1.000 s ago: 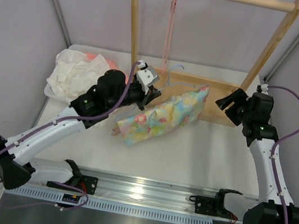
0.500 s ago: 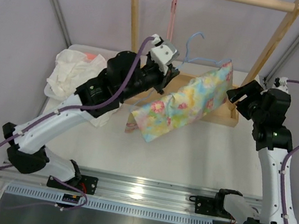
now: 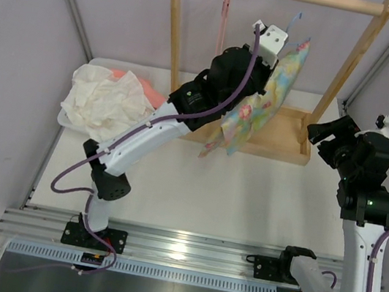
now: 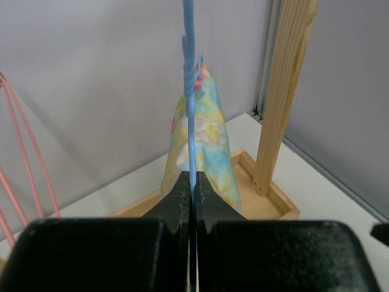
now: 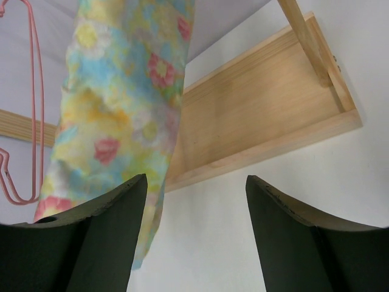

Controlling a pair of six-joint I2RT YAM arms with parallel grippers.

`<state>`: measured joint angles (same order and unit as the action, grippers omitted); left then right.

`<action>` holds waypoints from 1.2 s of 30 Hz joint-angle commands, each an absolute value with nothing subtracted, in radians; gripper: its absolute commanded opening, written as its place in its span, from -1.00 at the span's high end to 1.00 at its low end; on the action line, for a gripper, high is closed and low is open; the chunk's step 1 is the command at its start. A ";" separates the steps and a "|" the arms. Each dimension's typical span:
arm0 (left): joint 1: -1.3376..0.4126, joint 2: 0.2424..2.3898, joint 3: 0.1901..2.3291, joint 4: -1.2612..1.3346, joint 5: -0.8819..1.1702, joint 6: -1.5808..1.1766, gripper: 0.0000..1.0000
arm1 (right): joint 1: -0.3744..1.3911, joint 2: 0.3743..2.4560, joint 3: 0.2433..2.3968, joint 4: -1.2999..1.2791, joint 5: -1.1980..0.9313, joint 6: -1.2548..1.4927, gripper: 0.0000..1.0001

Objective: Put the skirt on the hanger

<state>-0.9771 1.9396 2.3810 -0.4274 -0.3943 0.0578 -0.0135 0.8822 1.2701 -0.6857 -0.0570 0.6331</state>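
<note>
Between the two posts of the wooden rack [image 3: 173,39], which stands at the far side of the white counter [image 3: 245,198], the left arm reaches up high, its wrist just under the rack's top bar. Right of the rack's right post, the right arm stands upright, well apart from the hanging cloth and facing the rack's base tray. Left of the rack, a crumpled white cloth [image 3: 101,102] lies in a heap, with a salmon-pink garment [image 3: 151,95] peeking out on its rack side. Inside the rack's frame, the skirt [image 3: 261,101], yellow and light blue with pink flowers, hangs in the air, clear of the counter, slanting down from near the left wrist toward the base tray. It hangs along the light blue hanger [image 4: 189,91], whose thin wire runs straight up from the grip; how the cloth sits on the wire cannot be told. Near the rack's left post, a pink hanger [image 3: 225,10] dangles from the top bar. Under that bar, the left end effector [image 4: 190,182] is pressed together, pinching the blue hanger's wire. Beside the rack's right post, the right end effector [image 5: 196,177] is spread wide and holds nothing.
</note>
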 commanded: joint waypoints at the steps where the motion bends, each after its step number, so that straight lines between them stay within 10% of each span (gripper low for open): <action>1: -0.985 1.977 2.488 -0.284 -0.468 0.092 1.00 | -0.018 0.856 1.266 -0.729 -0.028 0.591 -0.46; 36: -0.816 2.220 2.559 0.183 -0.443 0.061 1.00 | -0.018 0.815 1.155 -0.695 -0.144 0.515 -0.45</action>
<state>-0.8284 2.2208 2.4954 0.0986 -0.4850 0.0986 -0.0151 0.8234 1.1587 -0.7277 -0.1242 0.5373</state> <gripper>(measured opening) 0.025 0.729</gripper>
